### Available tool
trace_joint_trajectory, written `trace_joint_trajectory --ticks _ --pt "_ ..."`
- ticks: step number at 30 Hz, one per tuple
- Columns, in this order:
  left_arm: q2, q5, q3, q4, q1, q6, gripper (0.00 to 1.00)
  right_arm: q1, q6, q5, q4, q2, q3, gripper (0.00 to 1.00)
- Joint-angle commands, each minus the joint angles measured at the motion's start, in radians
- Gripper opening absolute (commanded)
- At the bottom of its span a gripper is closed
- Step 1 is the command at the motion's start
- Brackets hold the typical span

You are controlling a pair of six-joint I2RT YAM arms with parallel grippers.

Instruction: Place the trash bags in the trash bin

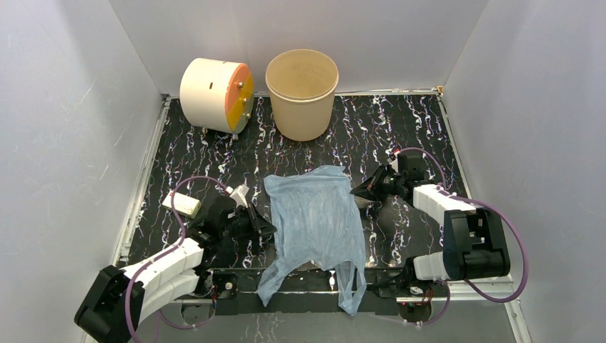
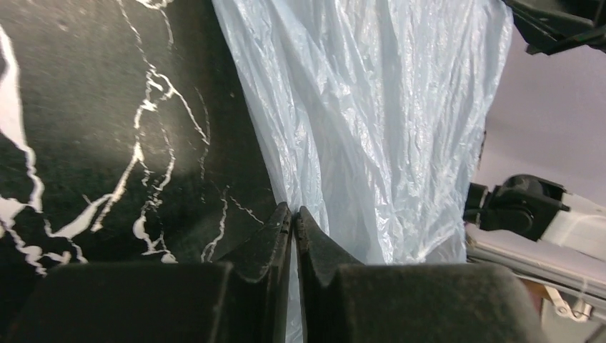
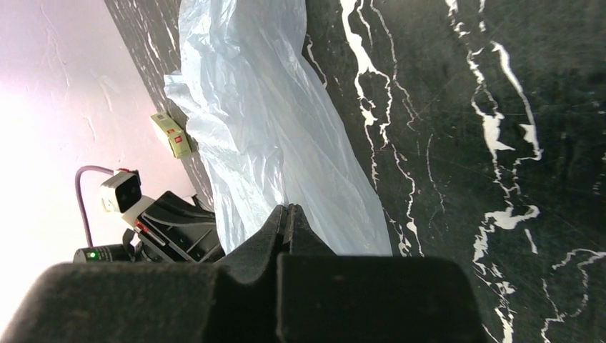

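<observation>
Left gripper [image 2: 293,213] fills the bottom of its own wrist cam, so starting there. Its jaws are squeezed down to a hairline slit, and the left edge of the bag [image 1: 314,214] runs straight into that slit. A sliver of pale plastic shows in the gap lower down, so I'd call that a pinch on the bag's edge. Right gripper [image 3: 287,211] is fully closed right at the bag's opposite edge. I honestly can't tell whether any film is caught in there or it's just pressed against it.

It's just 1 bag, crinkly and pale blue, spread flat in the middle of the table [image 1: 421,136] between the 2 grippers. Its loop handles [image 1: 349,286] droop over the near edge. The bin [image 1: 304,118] stands upright at the back, well apart from the bag, with nothing in it that I can see.

My read is that we're at the grab stage: nothing lifted, nothing in the bin yet. Next I'd want to confirm the right side really has plastic. Then I'd raise both sides together and carry the bag back over the rim. The bag looks wider than the bin mouth, so I figure it needs bunching up on the way or it'll just drape across the top.
</observation>
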Motion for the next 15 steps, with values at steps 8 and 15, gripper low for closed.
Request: trace_joint_trajectory --ticks 8,15 --pt "0.112 -0.141 0.187 -0.092 -0.002 0.137 0.0 -0.081 -0.108 -0.014 -0.093 0.02 0.146 0.0" --pt "0.11 -0.145 0.27 -0.25 0.158 0.201 0.0 -0.248 -0.165 -0.069 -0.127 0.036 0.227 0.01"
